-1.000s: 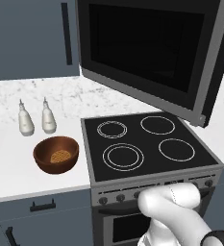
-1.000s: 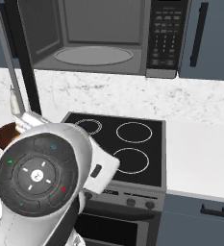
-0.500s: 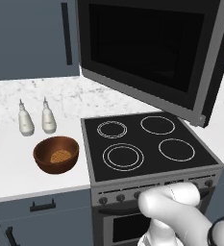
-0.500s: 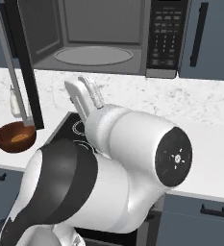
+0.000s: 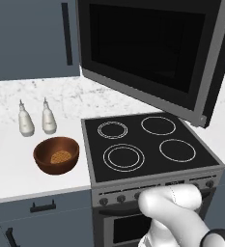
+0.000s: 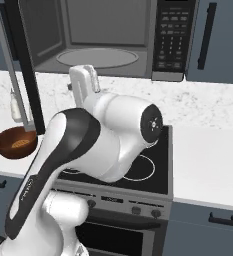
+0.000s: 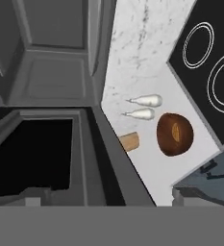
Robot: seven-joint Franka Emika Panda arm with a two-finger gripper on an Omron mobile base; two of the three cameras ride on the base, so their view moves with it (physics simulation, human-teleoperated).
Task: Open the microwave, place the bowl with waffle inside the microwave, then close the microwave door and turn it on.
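Note:
The microwave (image 6: 100, 35) hangs above the stove with its grey interior and turntable (image 6: 98, 57) exposed. The microwave door (image 5: 147, 48) stands swung wide open, edge-on in the right base view (image 6: 23, 65). A reddish-brown bowl (image 5: 56, 155) sits on the white counter left of the stove, and the waffle (image 5: 61, 157) lies in it. The hand view looks down past the door at the bowl (image 7: 175, 134). My gripper (image 6: 83, 75) is raised in front of the microwave opening, well above and right of the bowl, open, holding nothing.
Two white bottles (image 5: 25, 120) (image 5: 48, 118) stand behind the bowl. The black four-burner stove (image 5: 143, 144) lies under the microwave. A small tan block (image 7: 129, 141) rests on the counter by the door's lower edge. My bulky arm (image 6: 103, 145) hangs over the stove front.
The arm has swung round over the stove and the hand has come up in front of the microwave opening. Bowl and door have not moved.

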